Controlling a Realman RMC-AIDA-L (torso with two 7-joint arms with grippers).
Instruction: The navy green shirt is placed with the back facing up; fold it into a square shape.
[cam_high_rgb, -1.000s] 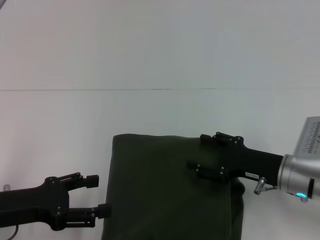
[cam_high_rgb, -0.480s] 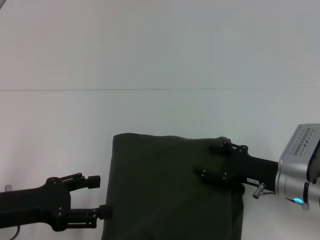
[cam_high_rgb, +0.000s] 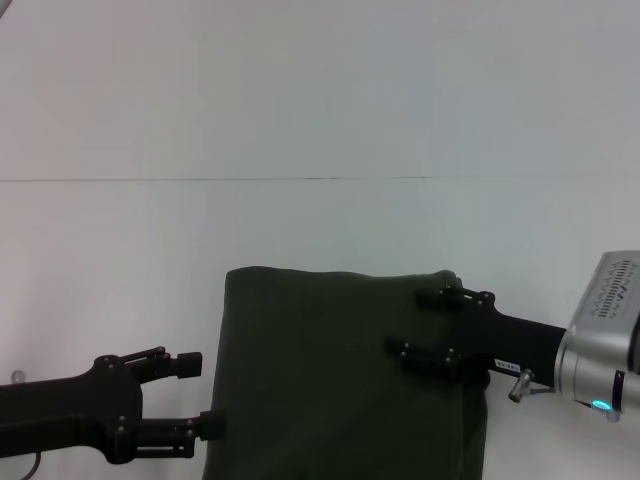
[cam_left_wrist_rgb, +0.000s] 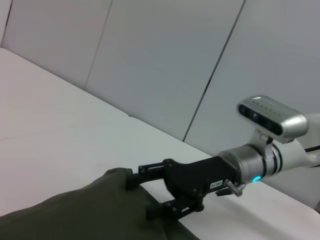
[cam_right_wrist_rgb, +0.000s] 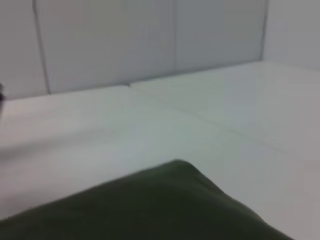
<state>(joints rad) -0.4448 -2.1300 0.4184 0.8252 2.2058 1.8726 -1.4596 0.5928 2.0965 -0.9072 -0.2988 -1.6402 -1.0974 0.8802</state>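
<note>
the navy green shirt (cam_high_rgb: 340, 380) lies on the white table (cam_high_rgb: 300, 230), already folded into a compact block with a straight far edge and a straight edge on the robot's left; its near part runs out of the head view. only plain dark fabric shows on top. a rounded far corner of the shirt (cam_right_wrist_rgb: 180, 200) fills the lower part of the right wrist view, with bare table beyond it.

the right gripper (cam_high_rgb: 425, 322) sits over the shirt's far corner on the robot's right side. its two fingers are spread apart, one finger (cam_high_rgb: 455, 297) at the shirt's far edge and the other lower over the fabric. in the left wrist view the same right gripper (cam_left_wrist_rgb: 145, 196) shows its fingers separated, the upper tip at the raised corner of the shirt (cam_left_wrist_rgb: 90, 215) and the lower tip against the fabric surface. whether the tips press the cloth or rest just above it cannot be determined. the silver wrist housing behind this gripper carries a lit blue indicator.

the left gripper (cam_high_rgb: 198, 395) is just beside the shirt's left edge, low over the table. its fingers are spread; the lower tip is at or touching the shirt's edge, and the upper tip stands clear of the fabric with a strip of table between.

a thin seam line crosses the table well beyond both grippers.
</note>
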